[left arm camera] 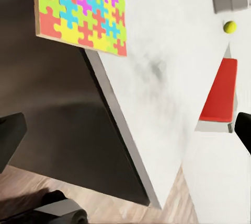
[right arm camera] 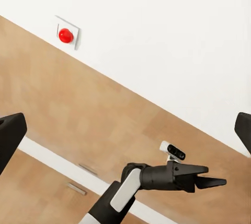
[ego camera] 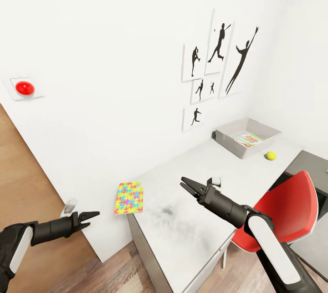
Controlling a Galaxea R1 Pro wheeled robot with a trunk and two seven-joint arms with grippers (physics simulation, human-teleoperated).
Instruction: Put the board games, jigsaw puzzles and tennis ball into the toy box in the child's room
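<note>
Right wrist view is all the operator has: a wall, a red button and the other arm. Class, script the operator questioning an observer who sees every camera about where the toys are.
Operator: Where is the toy box?
Observer: The toy box sits at the far end of the table, close to the wall.
Operator: Which loose toy is closest to the arms?
Observer: A jigsaw puzzle lies flat on the table's near corner, by the wall.
</note>
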